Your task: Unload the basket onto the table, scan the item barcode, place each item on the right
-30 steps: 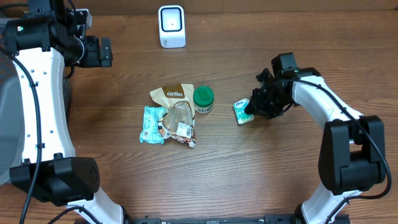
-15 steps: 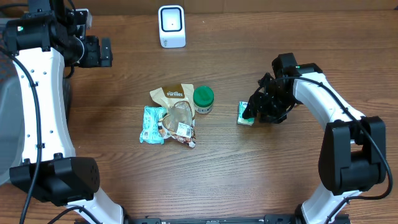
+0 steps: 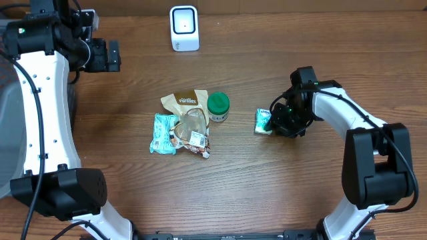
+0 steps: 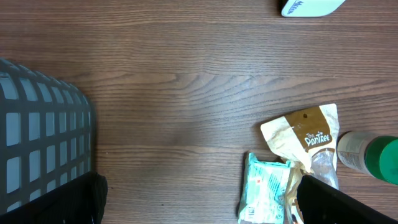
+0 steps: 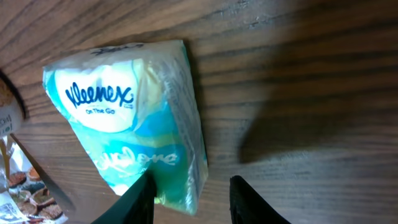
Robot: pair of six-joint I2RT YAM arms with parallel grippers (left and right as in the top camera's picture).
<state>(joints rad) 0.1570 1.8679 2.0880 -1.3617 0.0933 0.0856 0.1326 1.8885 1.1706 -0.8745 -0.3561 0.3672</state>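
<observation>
A teal and white Kleenex tissue pack [image 3: 263, 121] lies flat on the wooden table, right of centre. My right gripper [image 3: 275, 122] is low at its right side. In the right wrist view the pack [image 5: 130, 124] has one corner between the jaws of the right gripper [image 5: 189, 202]. The left finger touches it and a gap separates it from the right finger, so the jaws stand open. The white barcode scanner [image 3: 184, 28] stands at the far edge. My left gripper [image 3: 115, 57] hangs wide open and empty at the far left.
In the middle of the table lie a brown pouch [image 3: 185, 101], a green-lidded jar [image 3: 218, 105], a teal packet [image 3: 163, 133] and a clear snack bag [image 3: 193, 133]. A grey basket [image 4: 37, 143] sits at the left edge.
The tissue pack went from tilted in the right gripper to lying flat on the table. The right jaws let go, then narrowed around its corner. The left arm has not moved.
</observation>
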